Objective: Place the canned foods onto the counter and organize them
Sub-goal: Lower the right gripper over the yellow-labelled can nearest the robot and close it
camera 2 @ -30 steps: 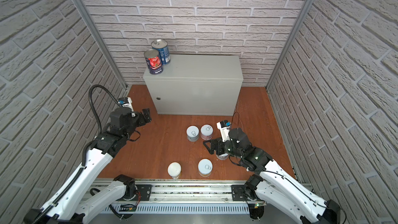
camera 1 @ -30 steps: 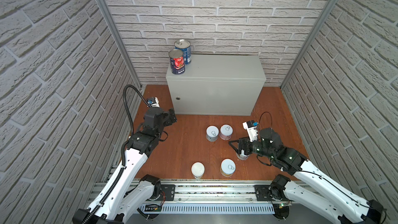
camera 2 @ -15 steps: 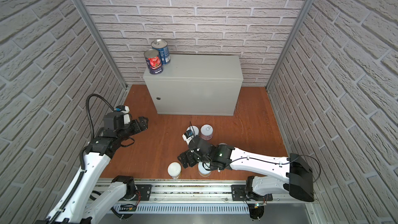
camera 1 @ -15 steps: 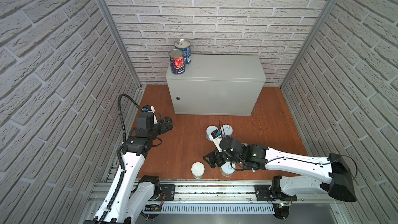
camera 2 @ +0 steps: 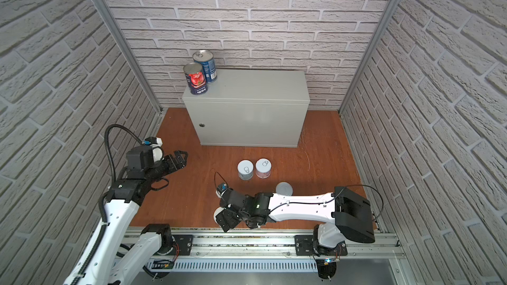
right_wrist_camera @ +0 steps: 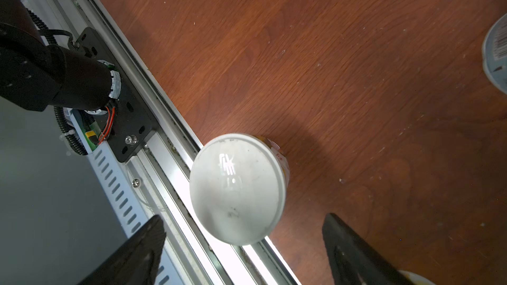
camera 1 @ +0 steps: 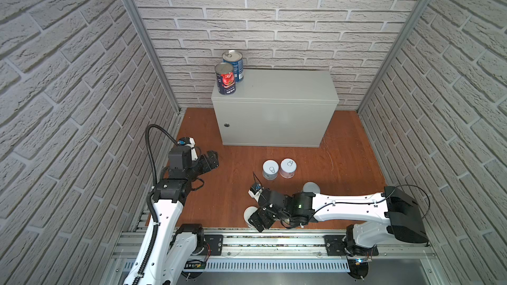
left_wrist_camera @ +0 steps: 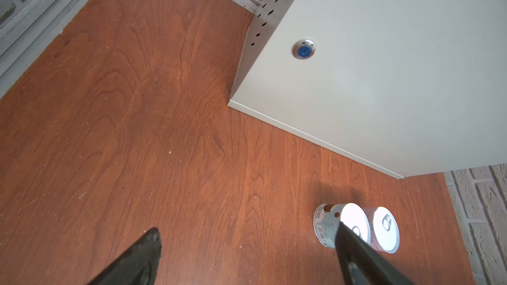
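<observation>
Top views: tomato can and blue-label can upright, touching, tucked into the back-left corner of the counter top; probably parked there to leave the rest of the top for the short cans. On the wooden floor: pale-blue can and pink can side by side in front of the counter; half-hidden white lid behind the right arm, label unreadable. Right gripper reaching across the middle, low by the front rail, jaws spread at a white-lidded can; reads as lining up a pick, nothing held. Left gripper off to the left, jaws wide, empty, well apart from every can; likely keeping clear.

Left wrist: counter front with round lock; same pale-blue and pink pair on the floor beyond; black fingers spread, only bare floor between.

Right wrist: white-lidded can now readable as yellow can, upright, just beside the rail; plain scuffed white lid with glare, sliver of yellow label under the rim; short and wide, hence the wide jaws. Fingers either side, apart from it; not gripped. Pale barcode can cut off by the frame.
</observation>
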Action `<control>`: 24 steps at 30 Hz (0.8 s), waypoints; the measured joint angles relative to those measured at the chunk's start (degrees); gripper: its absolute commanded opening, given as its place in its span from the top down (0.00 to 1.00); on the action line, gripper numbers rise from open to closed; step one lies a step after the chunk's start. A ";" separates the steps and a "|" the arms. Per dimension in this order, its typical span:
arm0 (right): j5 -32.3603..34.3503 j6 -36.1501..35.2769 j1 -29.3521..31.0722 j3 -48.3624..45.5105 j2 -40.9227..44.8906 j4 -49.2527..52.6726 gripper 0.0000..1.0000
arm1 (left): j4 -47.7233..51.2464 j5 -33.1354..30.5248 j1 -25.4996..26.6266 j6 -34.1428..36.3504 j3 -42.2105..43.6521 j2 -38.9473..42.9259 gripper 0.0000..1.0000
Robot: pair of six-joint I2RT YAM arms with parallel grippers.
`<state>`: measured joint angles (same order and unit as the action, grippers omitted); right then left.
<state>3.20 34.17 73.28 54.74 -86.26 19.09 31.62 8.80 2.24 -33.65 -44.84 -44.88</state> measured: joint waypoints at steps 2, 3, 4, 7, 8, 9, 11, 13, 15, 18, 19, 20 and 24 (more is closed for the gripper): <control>0.17 0.00 0.46 1.14 -1.31 0.22 0.09 | -0.02 0.09 0.00 -0.02 0.26 0.09 0.02; 0.22 0.00 0.68 1.53 -1.86 0.20 0.09 | 0.00 0.09 0.00 -0.02 0.35 0.11 0.02; 0.22 -0.02 0.79 1.73 -2.23 0.22 0.09 | 0.00 0.09 0.00 -0.02 0.35 0.13 0.02; 0.20 -0.07 0.87 2.08 -2.80 0.63 0.09 | -0.02 0.07 0.00 -0.02 0.35 0.37 0.02; 0.20 -0.07 0.87 2.34 -3.04 0.85 0.09 | -0.04 0.07 0.00 -0.02 0.35 0.46 0.02; 0.22 -0.07 0.87 2.73 -3.45 0.98 0.09 | -0.04 0.07 0.00 -0.02 0.35 0.48 0.02; 0.24 -0.04 0.87 3.26 -4.26 1.05 0.09 | -0.04 0.07 0.00 -0.04 0.35 0.52 0.02; 0.44 -0.02 0.87 3.50 -5.05 1.14 0.09 | -0.09 0.07 0.00 -0.04 0.46 0.72 0.02; 0.66 -0.02 0.87 3.56 -5.79 1.42 0.10 | -0.07 0.07 0.00 -0.07 0.70 1.03 0.02; 0.94 -0.02 0.87 3.96 -6.64 2.36 0.10 | -0.09 0.04 0.00 -0.07 0.90 1.27 0.02; 1.07 -0.02 0.87 4.22 -6.82 2.73 0.11 | -0.09 0.04 0.00 -0.04 0.96 1.31 0.02; 1.25 -0.02 0.87 4.57 -7.02 3.13 0.12 | -0.07 0.04 0.00 -0.04 0.98 1.33 0.02; 2.05 0.00 0.87 5.81 -7.19 4.04 0.19 | -0.09 0.04 0.00 -0.04 0.98 1.40 0.02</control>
<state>5.26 34.17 74.15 60.55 -93.45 23.14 31.53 8.84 2.24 -33.69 -43.86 -43.48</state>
